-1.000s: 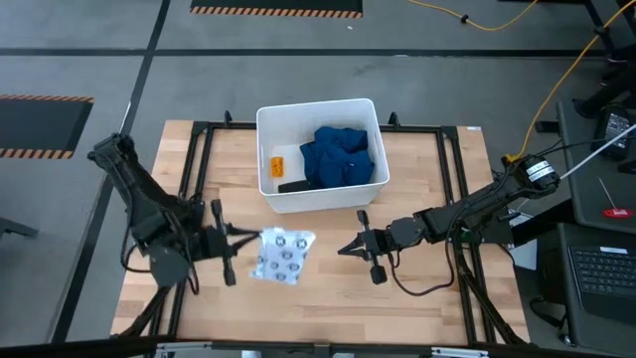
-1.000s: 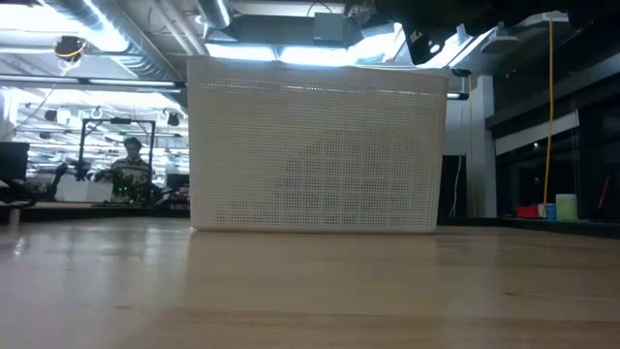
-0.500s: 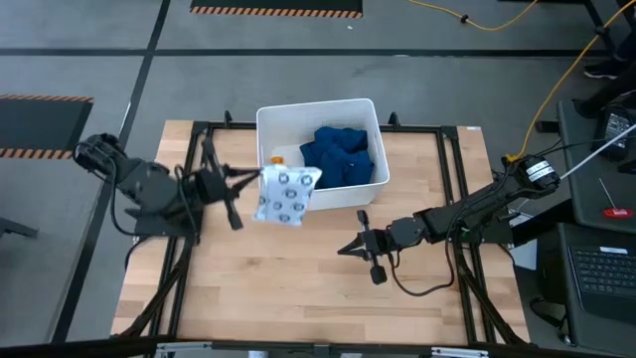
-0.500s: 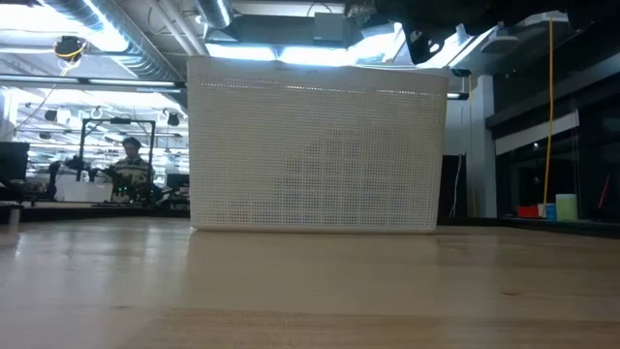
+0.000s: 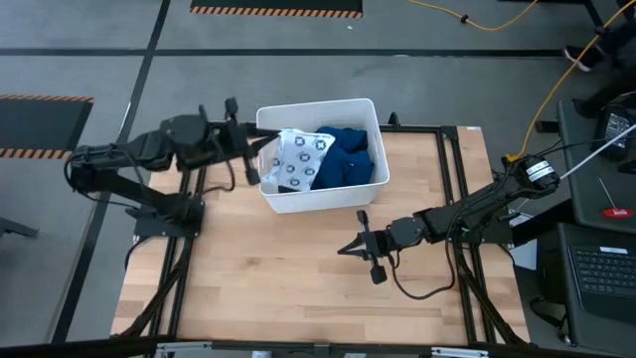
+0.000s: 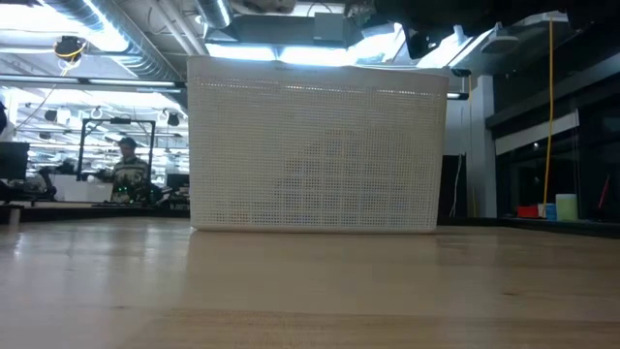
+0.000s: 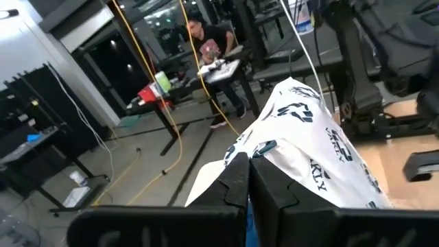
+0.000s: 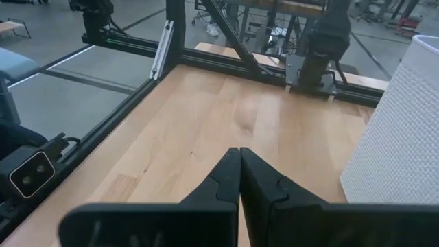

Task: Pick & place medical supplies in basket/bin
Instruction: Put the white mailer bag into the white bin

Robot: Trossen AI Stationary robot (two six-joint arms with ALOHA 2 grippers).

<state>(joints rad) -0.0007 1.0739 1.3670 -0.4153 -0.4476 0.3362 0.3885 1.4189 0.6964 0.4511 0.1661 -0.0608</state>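
Observation:
The white tub [image 5: 318, 203] stands at the table's far middle and fills the low view as a perforated wall [image 6: 318, 145]. The dark-blue cloth [image 5: 348, 159] lies inside it, on the right. My left gripper [image 5: 260, 150] reaches in from the table's left, above the tub's left rim, shut on the white packet with dark dots [image 5: 302, 160]. This packet hangs over the tub's left half. The orange bottle is hidden, and the black oblong mostly so. My right gripper [image 5: 343, 249] is shut and hovers low over the table, near of the tub. My left gripper pinches the white packet between its two fingers at one edge [image 7: 269, 149]. The fingers [image 7: 236, 180] come roughly level from the table's left. The packet is lifted clear and spreads out beyond the fingertips above the tub's left half [image 5: 288, 189].
Black frame rails [image 5: 452, 179] run along the table's left, right and far sides. Bare wood [image 5: 288, 278] lies near of the tub. A yellow cable [image 5: 556, 70] crosses the floor at far right. A person [image 7: 209, 48] sits at a bench beyond the table.
My left gripper, shut on the packet throughout, has risen from the table and swung toward the far edge and the tub. The packet has been lifted clear of the wood and now hangs over the tub's left half. My right arm has kept still.

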